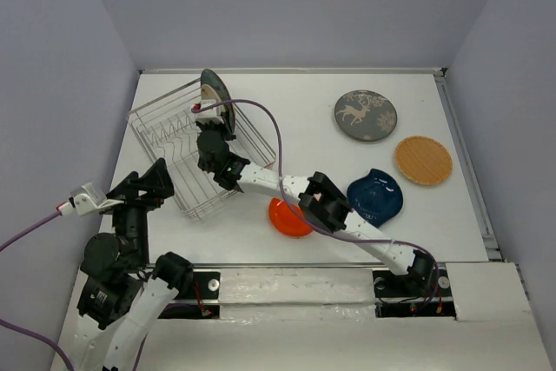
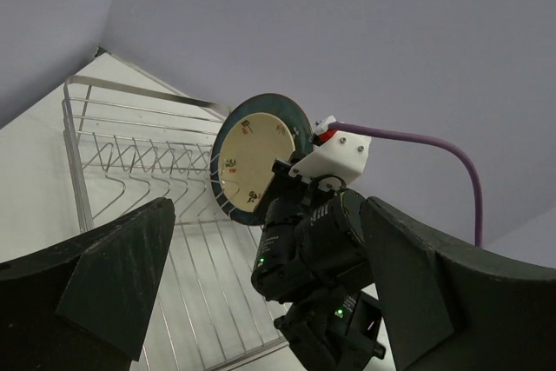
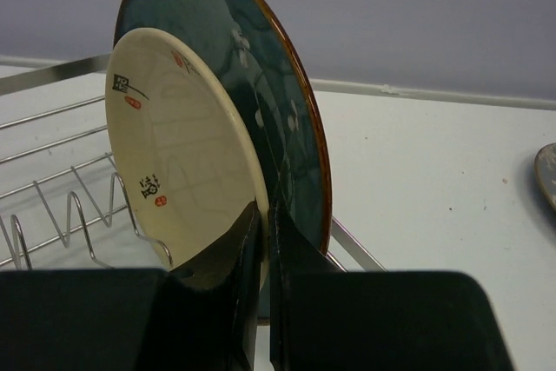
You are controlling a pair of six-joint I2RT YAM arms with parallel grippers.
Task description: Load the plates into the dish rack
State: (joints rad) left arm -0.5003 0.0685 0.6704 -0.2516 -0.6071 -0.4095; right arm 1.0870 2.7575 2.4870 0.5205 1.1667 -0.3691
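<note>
The silver wire dish rack (image 1: 178,158) stands at the far left. A large teal plate (image 1: 217,86) stands upright at its far corner. My right gripper (image 1: 211,121) is shut on the rim of the small cream plate (image 3: 174,154) and holds it upright right against the teal plate (image 3: 269,84), over the rack's tines (image 3: 52,202). In the right wrist view the gripper (image 3: 264,232) pinches the cream plate's lower edge. My left gripper (image 1: 143,184) is open and empty beside the rack's near left side. In the left wrist view (image 2: 269,275) it faces the rack (image 2: 130,154) and the cream plate (image 2: 252,158).
On the table lie the grey deer plate (image 1: 366,115) at the far right, the tan woven plate (image 1: 423,160), the dark blue leaf plate (image 1: 375,195), and the orange plate (image 1: 287,217), partly under the right arm. Walls close the table's left, far and right sides.
</note>
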